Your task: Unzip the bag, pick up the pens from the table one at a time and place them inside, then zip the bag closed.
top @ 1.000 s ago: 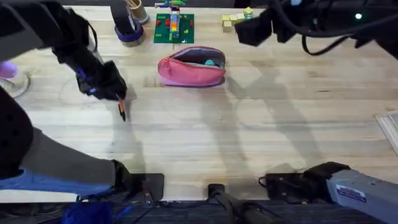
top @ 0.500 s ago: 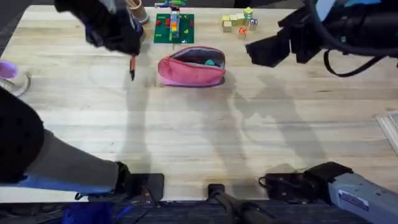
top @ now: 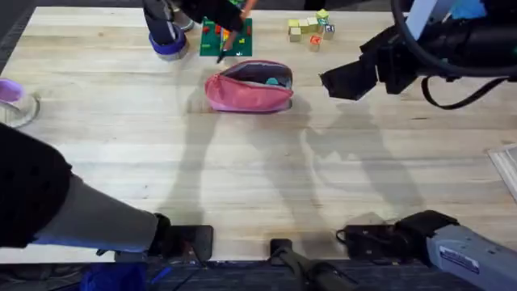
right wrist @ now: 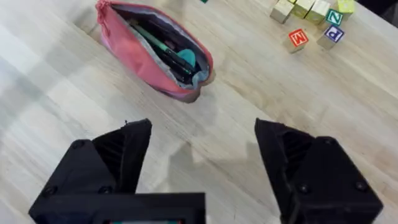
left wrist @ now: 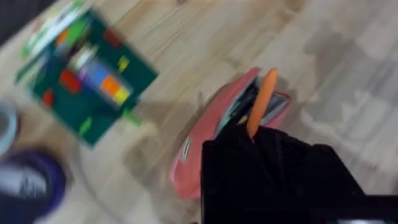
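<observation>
The left gripper (left wrist: 261, 134) has carried the orange pen (left wrist: 262, 101), pinched tight, from the worktop (top: 242, 186) up over the open bag (top: 247, 87), ready to drop it in, while the right gripper (right wrist: 202, 162) hangs wide open, holding nothing.

Both arms were matte black, blocky-linked. Right end effector (right wrist: 202, 165) had two chunky angular black fingers. Black cable looped along right arm. Grey labelled housing sat at right base.

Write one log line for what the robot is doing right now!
left end effector: shut on orange pen, behind the bag, near the green Lego board | bag: unzipped, green pen inside | right end effector: open, holds nothing, beside the bag
</observation>
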### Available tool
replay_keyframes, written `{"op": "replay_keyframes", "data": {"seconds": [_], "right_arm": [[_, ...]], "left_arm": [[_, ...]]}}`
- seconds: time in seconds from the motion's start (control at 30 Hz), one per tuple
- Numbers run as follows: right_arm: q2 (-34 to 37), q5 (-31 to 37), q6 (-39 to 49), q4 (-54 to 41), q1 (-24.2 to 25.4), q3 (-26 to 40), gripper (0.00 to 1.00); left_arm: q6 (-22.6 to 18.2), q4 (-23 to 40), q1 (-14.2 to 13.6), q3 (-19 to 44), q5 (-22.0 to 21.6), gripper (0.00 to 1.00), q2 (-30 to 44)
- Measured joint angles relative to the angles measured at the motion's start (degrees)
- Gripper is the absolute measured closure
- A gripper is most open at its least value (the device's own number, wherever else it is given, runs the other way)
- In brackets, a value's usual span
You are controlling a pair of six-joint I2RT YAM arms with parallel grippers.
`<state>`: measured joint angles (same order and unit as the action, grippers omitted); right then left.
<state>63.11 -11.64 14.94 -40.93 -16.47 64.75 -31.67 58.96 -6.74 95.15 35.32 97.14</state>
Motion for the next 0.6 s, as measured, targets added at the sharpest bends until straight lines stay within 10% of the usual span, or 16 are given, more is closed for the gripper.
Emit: {"op": "replay_keyframes", "data": {"seconds": [0.3, 0.6], "right_arm": [[0.0, 0.0, 0.0, 0.1, 0.0, 0.0, 0.004], [0.0, 0.0, 0.0, 0.2, 0.0, 0.0, 0.005]], "left_arm": [[-26.3, 0.0, -4.8, 0.0, 8.7, 0.958, 0.0], [-36.8, 0.0, -6.1, 0.0, 10.6, 0.958, 4.7]]}}
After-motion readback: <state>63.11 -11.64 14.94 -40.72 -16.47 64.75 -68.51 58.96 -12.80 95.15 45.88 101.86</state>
